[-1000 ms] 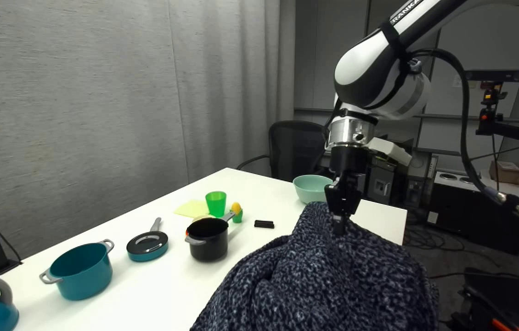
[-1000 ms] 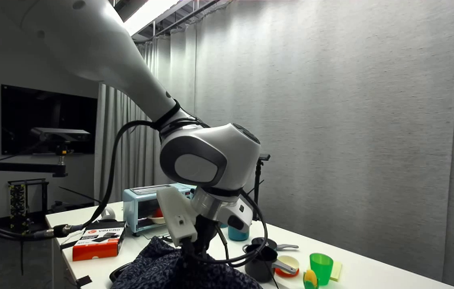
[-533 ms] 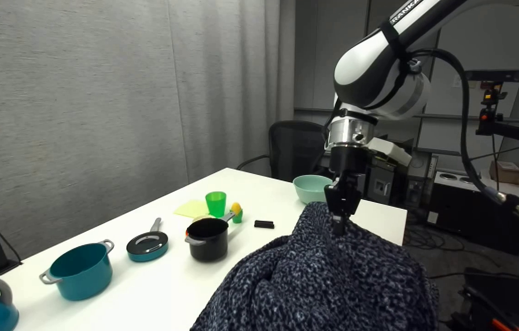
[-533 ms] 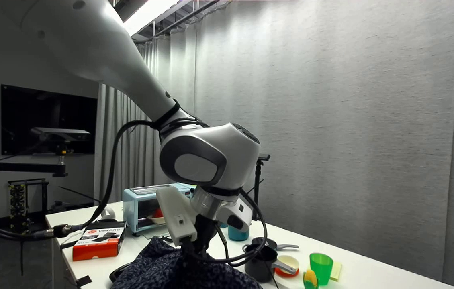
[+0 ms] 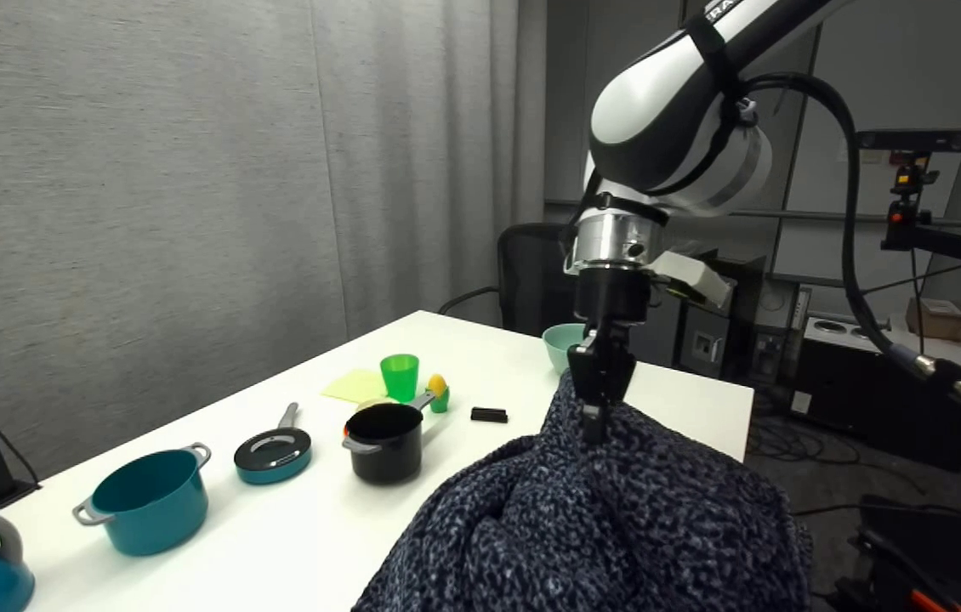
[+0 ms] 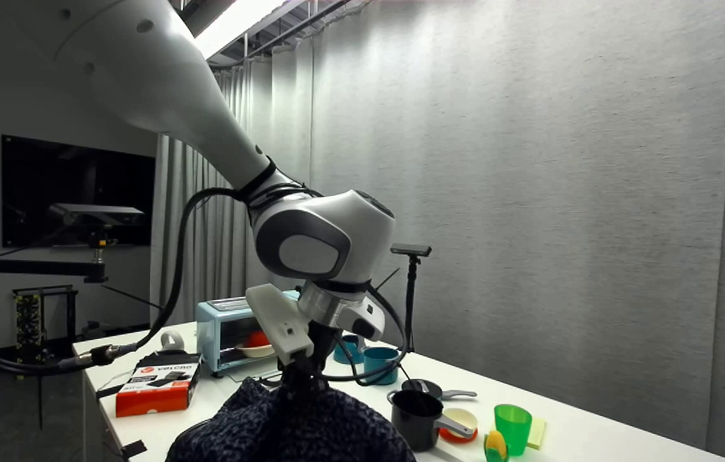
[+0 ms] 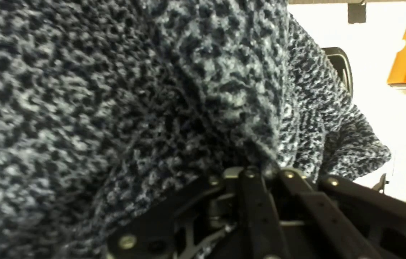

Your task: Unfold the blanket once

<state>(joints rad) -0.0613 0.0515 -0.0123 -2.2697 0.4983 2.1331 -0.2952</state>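
The blanket (image 5: 616,535) is heaped on the desk (image 5: 293,544), and its raised ridge is gathered right at the tip of the hand (image 5: 594,427). Compared with half a second ago, that ridge is carried a little sideways along with the arm (image 5: 634,110), while the broad folds lower down are left all but unmoved. From this, the blanket is judged to be held, and the pull of the unfolding to be only just begun; no layer seems to be laid over yet. In the wrist view, the fingers (image 7: 251,180) are brought close together and some of the blanket is pinched between them, though the tips are sunk in shadowed knit, so how many layers are caught cannot be told. In an exterior view, more of the mint bowl (image 5: 560,347) is hidden behind the hand; in an exterior view also, a teal pot (image 6: 380,360) is more fully uncovered. The black pot (image 5: 387,446) is left standing apart from the blanket.
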